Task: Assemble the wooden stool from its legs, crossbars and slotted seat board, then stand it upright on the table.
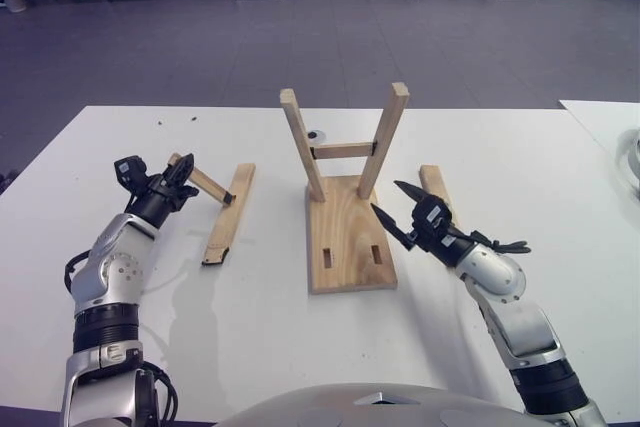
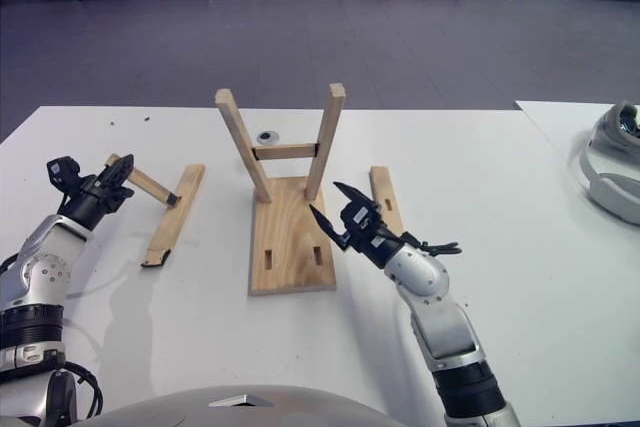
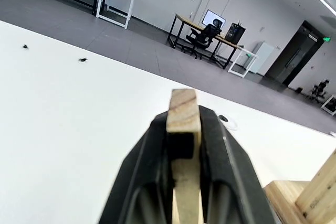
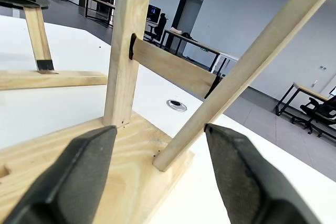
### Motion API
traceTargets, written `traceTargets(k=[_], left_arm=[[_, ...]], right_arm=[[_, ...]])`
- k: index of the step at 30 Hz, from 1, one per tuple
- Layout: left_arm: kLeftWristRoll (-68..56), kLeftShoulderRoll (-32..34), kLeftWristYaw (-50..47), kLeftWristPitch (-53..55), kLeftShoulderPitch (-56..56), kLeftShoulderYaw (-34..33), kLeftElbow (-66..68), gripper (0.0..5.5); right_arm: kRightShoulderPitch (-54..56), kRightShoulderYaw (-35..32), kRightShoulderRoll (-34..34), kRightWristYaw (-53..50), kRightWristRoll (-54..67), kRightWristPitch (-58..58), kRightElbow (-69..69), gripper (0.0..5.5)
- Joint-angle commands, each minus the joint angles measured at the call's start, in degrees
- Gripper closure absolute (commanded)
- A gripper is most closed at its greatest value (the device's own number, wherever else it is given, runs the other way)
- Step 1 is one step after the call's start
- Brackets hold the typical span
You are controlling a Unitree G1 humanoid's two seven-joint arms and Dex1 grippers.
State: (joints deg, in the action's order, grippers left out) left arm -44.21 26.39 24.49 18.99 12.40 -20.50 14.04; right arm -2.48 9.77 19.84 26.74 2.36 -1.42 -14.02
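Observation:
The slotted seat board [image 1: 348,247] lies flat at the table's middle. Two legs [image 1: 302,142] stand in it, joined by a crossbar [image 1: 343,150]. My right gripper [image 1: 385,196] is open beside the right-hand leg's base, holding nothing; its fingers [image 4: 73,174] are short of that leg [image 4: 252,61]. A loose leg [image 1: 435,187] lies right of the board. At the left, another leg [image 1: 228,215] lies flat with a crossbar [image 1: 205,185] stuck in it. My left gripper [image 1: 183,177] is shut on that crossbar's free end [image 3: 183,114].
A small round metal fitting [image 1: 318,135] sits in the tabletop behind the standing legs. A white headset [image 2: 612,162] lies on the neighbouring table at the right. Bare tabletop [image 1: 250,327] stretches in front of the board. Chairs and desks stand far off.

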Motion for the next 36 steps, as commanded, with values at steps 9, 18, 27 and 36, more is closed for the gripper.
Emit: traceTargets(k=[9,18,27,36], left_arm=[[5.9,-1.6,-1.5,2.4,0.6,1.2,-0.4,5.1],[13.3,1.4,-6.1,5.7,-9.7,1.2,-1.2,5.1],[25.2,6.5,-1.2,1.6,-15.9,13.1,6.9,5.1],[14.8,7.1,5.8,-4.1,-8.2,5.4,-4.3,4.72]], right_arm=[[0.4,0.8,0.0,-0.2,-1.9,2.6,2.3,2.39],[0.3,0.3,-0.5,-0.8,-3.1,2.9,2.0,2.39],[1.7,0.2,0.0,-1.8,-5.0,3.5,0.6,2.39],[3.0,0.9,-0.5,-1.7,-6.2,4.3,1.0,2.39]])
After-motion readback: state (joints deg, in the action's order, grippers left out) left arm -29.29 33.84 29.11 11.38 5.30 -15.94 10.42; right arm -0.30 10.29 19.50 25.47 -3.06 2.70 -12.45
